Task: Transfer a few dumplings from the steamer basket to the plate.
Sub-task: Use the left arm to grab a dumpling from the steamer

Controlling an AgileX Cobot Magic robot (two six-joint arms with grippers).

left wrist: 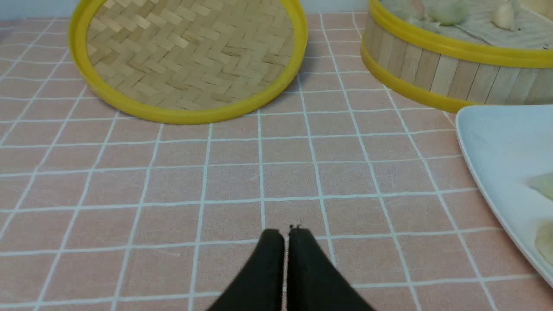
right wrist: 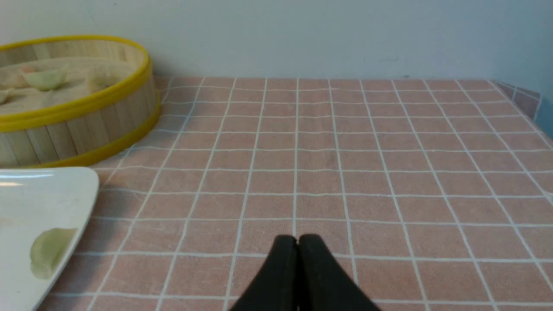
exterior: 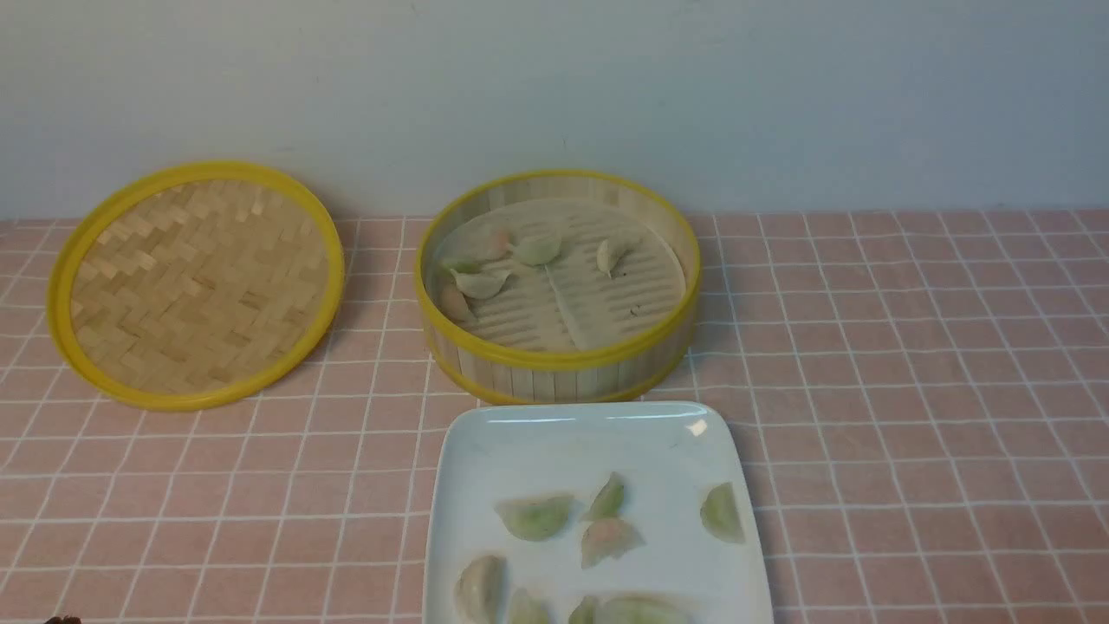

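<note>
Farthest left, the left gripper [left wrist: 285, 233] is seen in its wrist view with its black jaws pressed together and nothing held between them, over the pink checked tablecloth [exterior: 910, 390]. Ahead of it, a flat woven lid [exterior: 197, 284] with a yellow rim leans against the wall, well apart from the gripper. To the right of the lid, near the pale wall [exterior: 554, 87], the steamer basket [exterior: 554, 379] is set: round, walled with upright bamboo slats, bound by yellow rims above and below, and floored with pale ridges. A handful of dumplings [exterior: 537, 250] are gathered in its left half, small, pleated and crescent-shaped, tinted pale green, pink or off-white. Just in front of the basket, the glossy white plate [exterior: 572, 442], squarish with rounded corners, is placed, and more dumplings of the same kind are scattered over its nearer part; the lowest ones are cut off by the frame edge. Farthest right, the right gripper [right wrist: 298, 240] is shown fully closed and empty, above bare cloth beside the plate.
</note>
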